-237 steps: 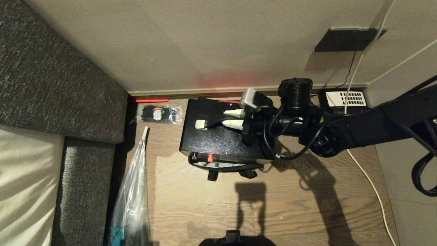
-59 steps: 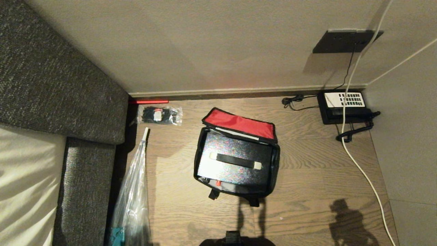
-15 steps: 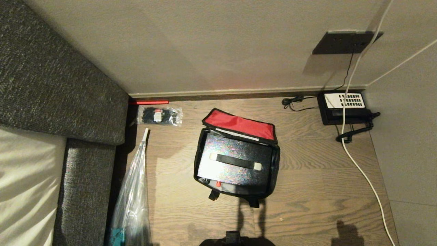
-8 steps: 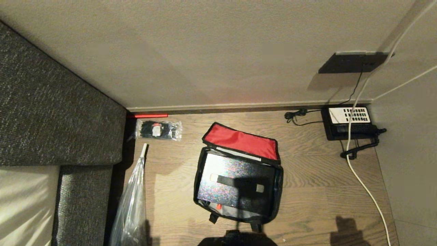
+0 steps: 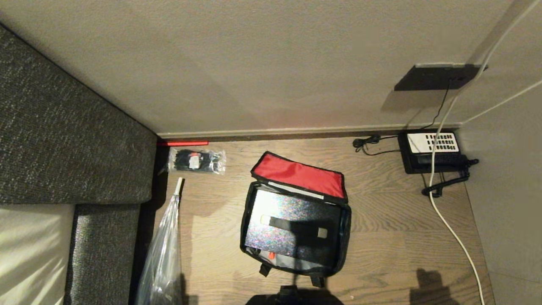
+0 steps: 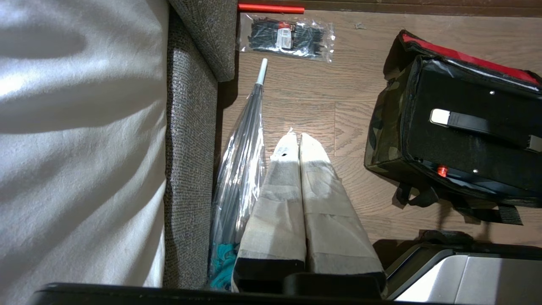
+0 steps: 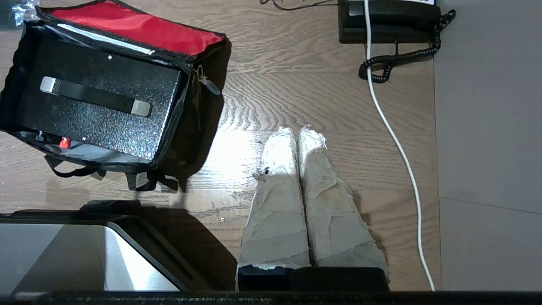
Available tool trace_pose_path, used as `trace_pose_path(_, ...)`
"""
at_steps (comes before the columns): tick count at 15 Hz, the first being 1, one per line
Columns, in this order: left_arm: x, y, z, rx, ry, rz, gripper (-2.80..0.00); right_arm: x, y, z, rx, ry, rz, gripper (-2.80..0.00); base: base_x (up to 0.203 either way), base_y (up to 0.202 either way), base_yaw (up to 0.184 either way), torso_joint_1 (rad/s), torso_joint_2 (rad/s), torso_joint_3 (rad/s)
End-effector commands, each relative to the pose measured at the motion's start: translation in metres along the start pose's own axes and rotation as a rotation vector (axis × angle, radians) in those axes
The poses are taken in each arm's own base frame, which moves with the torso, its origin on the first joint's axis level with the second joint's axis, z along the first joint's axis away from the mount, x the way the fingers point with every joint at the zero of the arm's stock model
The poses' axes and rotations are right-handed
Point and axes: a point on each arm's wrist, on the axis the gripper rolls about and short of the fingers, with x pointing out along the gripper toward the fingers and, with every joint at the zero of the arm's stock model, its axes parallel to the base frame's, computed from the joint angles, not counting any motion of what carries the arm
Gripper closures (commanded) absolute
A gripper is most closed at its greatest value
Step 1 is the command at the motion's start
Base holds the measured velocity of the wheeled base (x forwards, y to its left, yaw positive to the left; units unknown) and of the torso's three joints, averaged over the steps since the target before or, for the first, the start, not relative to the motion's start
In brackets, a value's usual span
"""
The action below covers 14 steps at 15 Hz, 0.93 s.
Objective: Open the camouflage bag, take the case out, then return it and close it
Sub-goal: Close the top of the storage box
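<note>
Wooden floor between sofa and wall.

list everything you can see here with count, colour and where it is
camouflage bag: 1, camouflage and black with red lining, on the wood floor, centre, lid open
case: 1, black with a strap on top, inside the bag
packet of ties: 1, clear with black ties, on the floor by the wall, left of the bag
red stick: 1, red, along the baseboard behind the packet
umbrella: 1, clear, lying beside the sofa
sofa: 1, grey with a pale cushion, left side
telephone: 1, black with white keypad, right corner
white cable: 1, white, from the wall across the floor on the right
wall plate: 1, black, on the wall above the telephone
left hand: 1, pale wrapping, shut, above the floor beside the umbrella
right hand: 1, pale wrapping, shut, above the floor right of the bag
</note>
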Motion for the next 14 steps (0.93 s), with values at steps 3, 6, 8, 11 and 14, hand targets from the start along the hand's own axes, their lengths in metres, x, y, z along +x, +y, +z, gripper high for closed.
trace_pose_path(3, 0.0002, 0.0000, -0.0009, 0.001, 0.003, 0.001, 0.00, 0.0003, 0.0000, 0.0001, 0.000, 0.003, 0.001, 0.00, 0.000, 0.000, 0.000, 0.002, 0.00, -0.109)
trace_pose_path(6, 0.0002, 0.0000, -0.0009, 0.000, 0.003, 0.001, 0.00, 0.0003, 0.0000, 0.0001, 0.000, 0.003, 0.001, 0.00, 0.000, 0.000, 0.000, 0.001, 0.00, -0.188)
trace_pose_path(8, 0.0002, 0.0000, -0.0009, 0.000, 0.003, 0.001, 0.00, 0.0003, 0.0000, 0.0001, 0.000, 0.003, 0.001, 0.00, 0.000, 0.000, 0.000, -0.001, 0.00, -0.195)
trace_pose_path(11, 0.0001, 0.0000, -0.0009, 0.001, 0.001, 0.001, 0.00, 0.0003, 0.0000, 0.0001, -0.002, 0.003, 0.001, 0.00, 0.000, 0.000, 0.000, 0.004, 0.00, -0.195)
trace_pose_path(14, 0.0001, 0.0000, -0.0009, 0.001, 0.002, 0.001, 0.00, 0.0003, 0.0000, 0.0001, -0.002, 0.003, 0.001, 0.00, 0.000, 0.000, 0.000, 0.001, 0.00, -0.203)
